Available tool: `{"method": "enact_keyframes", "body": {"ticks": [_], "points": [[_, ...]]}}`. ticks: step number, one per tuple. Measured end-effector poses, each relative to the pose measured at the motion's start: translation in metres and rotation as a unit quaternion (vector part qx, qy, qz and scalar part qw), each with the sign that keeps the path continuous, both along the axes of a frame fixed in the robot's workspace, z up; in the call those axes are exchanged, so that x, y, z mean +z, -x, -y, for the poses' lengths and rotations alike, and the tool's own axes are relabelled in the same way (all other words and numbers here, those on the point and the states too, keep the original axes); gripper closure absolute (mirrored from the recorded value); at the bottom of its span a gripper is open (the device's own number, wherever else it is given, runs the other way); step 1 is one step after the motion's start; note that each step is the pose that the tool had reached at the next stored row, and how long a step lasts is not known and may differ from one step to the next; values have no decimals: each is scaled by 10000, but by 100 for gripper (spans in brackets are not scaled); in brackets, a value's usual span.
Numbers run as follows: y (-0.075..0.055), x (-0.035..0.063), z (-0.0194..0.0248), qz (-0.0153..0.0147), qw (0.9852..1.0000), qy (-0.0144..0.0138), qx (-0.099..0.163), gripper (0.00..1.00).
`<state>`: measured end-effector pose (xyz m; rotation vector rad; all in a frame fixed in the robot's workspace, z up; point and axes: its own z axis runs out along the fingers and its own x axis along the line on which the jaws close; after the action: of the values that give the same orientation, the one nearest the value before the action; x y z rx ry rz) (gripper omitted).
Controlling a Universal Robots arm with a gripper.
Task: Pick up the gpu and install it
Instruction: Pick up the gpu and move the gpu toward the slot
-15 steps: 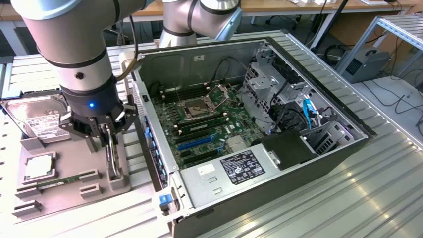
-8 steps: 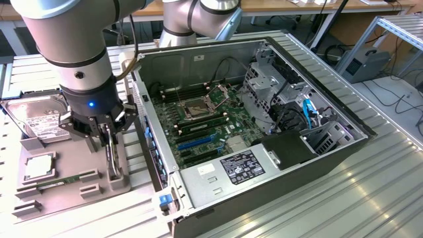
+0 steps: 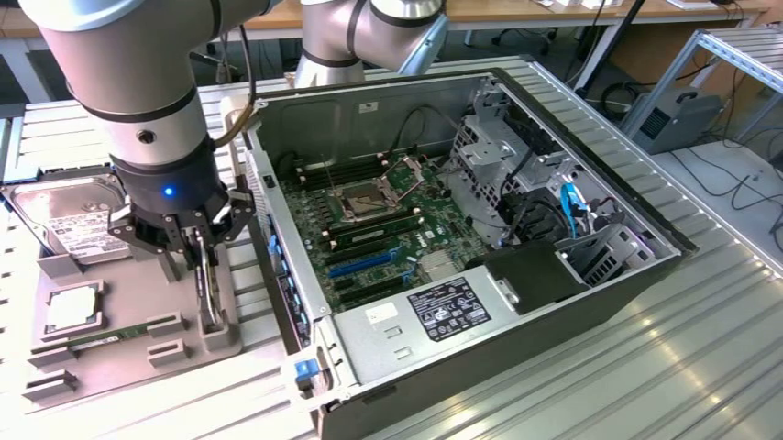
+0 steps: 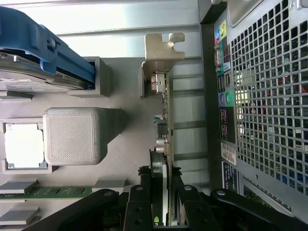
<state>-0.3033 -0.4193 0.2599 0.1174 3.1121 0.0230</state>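
Note:
The gpu (image 3: 212, 286) stands on edge in a grey holder (image 3: 222, 335) on the parts tray (image 3: 116, 371), just outside the open computer case (image 3: 312, 115). My gripper (image 3: 204, 261) has come down over it from above. In the wrist view the gpu (image 4: 167, 113) is seen edge-on, its silver bracket (image 4: 163, 48) at the far end. My gripper (image 4: 161, 177) has one black finger (image 4: 138, 202) pressed on each side of the card, shut on it. The card's lower edge still rests in the holder.
The case's motherboard (image 3: 385, 225) lies exposed with a blue slot (image 3: 361, 262) near the case wall beside the tray. The tray also holds a hard drive (image 3: 73, 220), a processor (image 3: 71, 310) and a green memory stick (image 3: 110, 335). The case's perforated rear panel (image 4: 267, 96) is close alongside.

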Motion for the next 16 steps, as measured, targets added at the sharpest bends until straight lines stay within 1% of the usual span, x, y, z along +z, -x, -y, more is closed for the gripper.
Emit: {"method": "enact_keyframes", "body": {"ticks": [16], "points": [[0,38,0,0,10000,0,0,73]]}}
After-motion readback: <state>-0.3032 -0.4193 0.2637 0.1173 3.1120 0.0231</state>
